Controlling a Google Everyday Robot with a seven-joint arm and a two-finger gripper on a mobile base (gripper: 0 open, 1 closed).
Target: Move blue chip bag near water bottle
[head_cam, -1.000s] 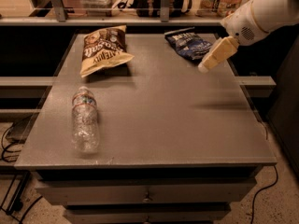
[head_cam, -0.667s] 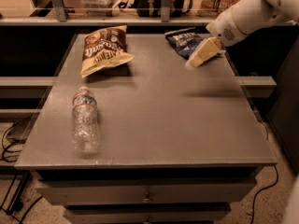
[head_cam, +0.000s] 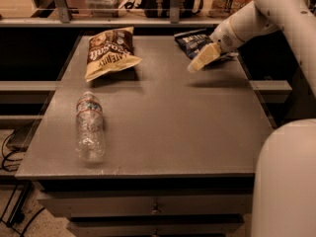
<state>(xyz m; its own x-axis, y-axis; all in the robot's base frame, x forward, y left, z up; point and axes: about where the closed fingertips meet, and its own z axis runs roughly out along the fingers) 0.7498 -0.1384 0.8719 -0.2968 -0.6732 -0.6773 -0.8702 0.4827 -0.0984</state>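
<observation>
Gripper (head_cam: 199, 62) at the far right of the table (head_cam: 173, 132), tilted down and to the left, its pale tip over the near edge of the blue bag (head_cam: 191, 39). Whether it is released or clenched: cannot tell from where I stand. Whether it touches the bag: also cannot tell. It casts a shadow on the tabletop just in front of it.

Arm (head_cam: 259, 16) comes in from the upper right, white, angled down toward the bag.

Blue bag lies flat at the far right corner of the table, white lettering facing up, its right half hidden behind the gripper and wrist.

Bottle (head_cam: 90, 127) lies on its side near the front left of the table, cap pointing to the far edge, clear and crinkled. It is well apart from the blue bag, diagonally across the tabletop.

Brown bag (head_cam: 109, 51) lies at the far left of the table, beyond the bottle, apart from both bottle and blue bag.

Drawer (head_cam: 155, 207) sits under the tabletop, a small knob at its middle. A rounded white part of the robot (head_cam: 286, 181) fills the lower right corner of my view.
</observation>
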